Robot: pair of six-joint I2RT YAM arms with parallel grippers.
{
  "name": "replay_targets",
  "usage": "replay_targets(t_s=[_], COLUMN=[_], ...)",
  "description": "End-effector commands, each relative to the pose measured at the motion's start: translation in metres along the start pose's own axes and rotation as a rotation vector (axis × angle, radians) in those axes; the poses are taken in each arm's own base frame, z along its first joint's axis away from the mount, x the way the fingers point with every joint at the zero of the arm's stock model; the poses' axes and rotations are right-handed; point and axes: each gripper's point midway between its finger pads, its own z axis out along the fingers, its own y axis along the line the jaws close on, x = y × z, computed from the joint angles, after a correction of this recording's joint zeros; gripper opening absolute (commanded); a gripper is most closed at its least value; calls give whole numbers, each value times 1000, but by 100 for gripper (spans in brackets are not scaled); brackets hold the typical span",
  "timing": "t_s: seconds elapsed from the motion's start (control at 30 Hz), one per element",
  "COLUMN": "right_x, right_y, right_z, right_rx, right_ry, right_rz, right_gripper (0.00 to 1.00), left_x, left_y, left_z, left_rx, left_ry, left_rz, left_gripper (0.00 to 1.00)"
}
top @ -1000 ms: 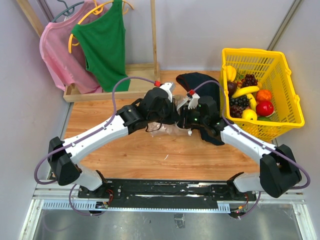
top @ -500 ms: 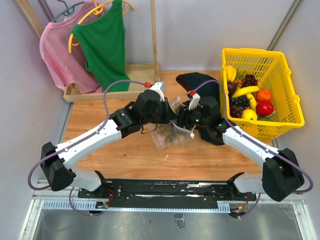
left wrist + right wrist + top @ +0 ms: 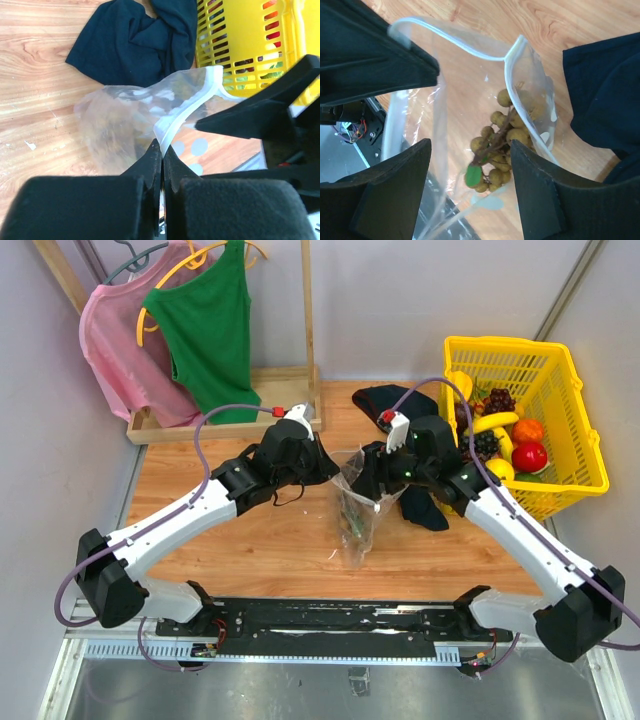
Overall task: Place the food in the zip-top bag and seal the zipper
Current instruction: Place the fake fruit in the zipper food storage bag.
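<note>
The clear zip-top bag [image 3: 357, 520] hangs above the table, and my left gripper [image 3: 336, 468] is shut on its zipper [image 3: 187, 107] strip. A tan longan cluster [image 3: 505, 145] lies inside the bag [image 3: 420, 125]. My right gripper [image 3: 373, 477] stands open beside the bag's mouth, and its fingers [image 3: 540, 190] straddle the longans from above without touching them. In the left wrist view the left gripper [image 3: 162, 146] pinches the white strip edge. The rest of the food sits in the yellow basket [image 3: 580, 475]: banana [image 3: 490, 423], apple [image 3: 530, 456], grapes [image 3: 498, 400], lemon [image 3: 498, 470].
A dark navy cloth [image 3: 420, 415] lies crumpled on the wooden table between the bag and the basket. A wooden rack [image 3: 270, 405] with pink and green garments on hangers stands at the back left. The basket stands at the table's right edge.
The left gripper has kept the bag off the table, so it still hangs. The right gripper has opened, let go and risen a little.
</note>
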Motion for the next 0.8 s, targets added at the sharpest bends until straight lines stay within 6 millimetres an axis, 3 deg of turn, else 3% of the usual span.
replay_targets(t_s=[0.0,0.27,0.6,0.77], right_x=[-4,-37,-49,-33], right_y=[1,16,-23,-46], right_z=[-29,-50,-68,-48], right_rx=[58,43,290,350], right_ry=[36,-53,-68,19], right_rz=[-80,-159,-185,-158], right_gripper=[67,72,73,73], left_x=[-15,-18,-18,-19], left_y=[-5,-13,-15,-17], left_z=[-5,-10,-12,-12], left_rx=[17,47,50,55], left_ry=[-53,-40,-24,-20], left_rz=[2,50,90,104], left_gripper=[1,0,0,0])
